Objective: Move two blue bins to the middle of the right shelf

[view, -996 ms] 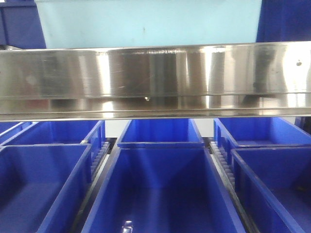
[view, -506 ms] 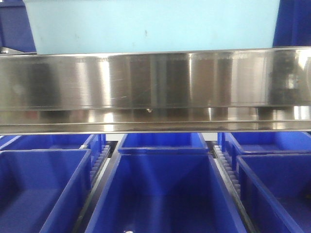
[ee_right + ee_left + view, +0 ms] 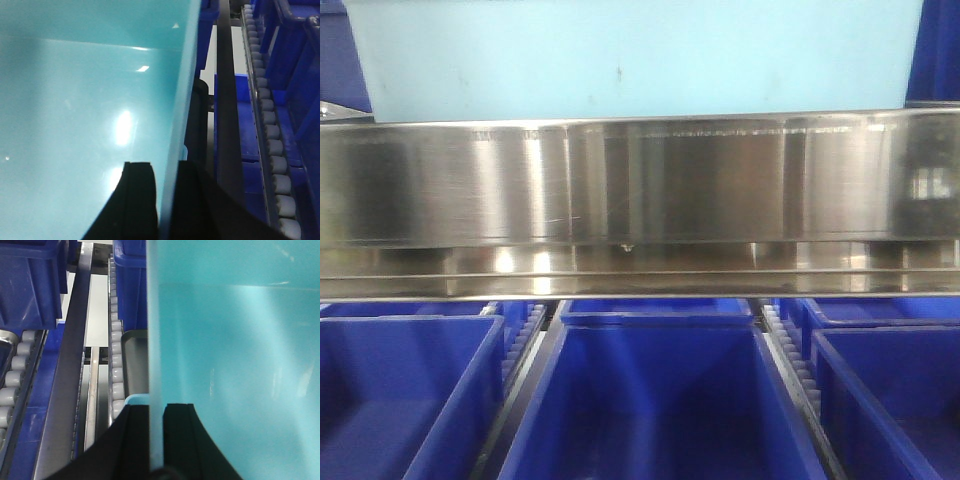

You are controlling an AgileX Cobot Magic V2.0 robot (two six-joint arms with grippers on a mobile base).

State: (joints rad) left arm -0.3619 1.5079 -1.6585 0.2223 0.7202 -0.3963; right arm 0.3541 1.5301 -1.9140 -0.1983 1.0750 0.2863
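My left gripper [image 3: 156,440] is clamped on one side wall of the pale blue bin [image 3: 235,365], and my right gripper [image 3: 166,200] pinches the opposite wall, a black finger on each face. From the front, the bin rises just behind the steel shelf lip [image 3: 640,190], though I can't tell whether it rests on the shelf. Dark blue bins [image 3: 660,400] sit on the level below.

One pale blue bin [image 3: 630,60] shows above the steel shelf lip [image 3: 640,190]. Below the lip sit six dark blue bins [image 3: 655,400], three in front and three behind. Two roller tracks [image 3: 788,345] run between them, also below the lip. One such lip is in view.
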